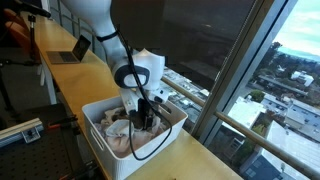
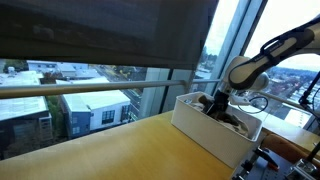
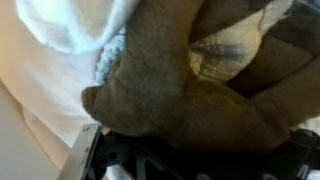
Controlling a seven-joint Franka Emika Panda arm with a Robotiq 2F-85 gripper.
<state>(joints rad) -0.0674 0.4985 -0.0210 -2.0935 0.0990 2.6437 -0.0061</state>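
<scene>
I am holding the released gripper [image 1: 143, 114] just above a brown fuzzy cloth [image 3: 170, 95] in the white plastic bin [image 1: 100, 140]. The cloth is looking soft, light and floppy, so I am judging a raised fold best for pinching.

text: none legible | labels, brands, numbers — none readable in any view

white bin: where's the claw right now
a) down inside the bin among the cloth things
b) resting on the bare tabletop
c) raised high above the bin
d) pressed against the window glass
a: in an exterior view the claw reaches down below the rim of the white bin, and the wrist view is filled by a brown fabric thing right in front of it.
</scene>
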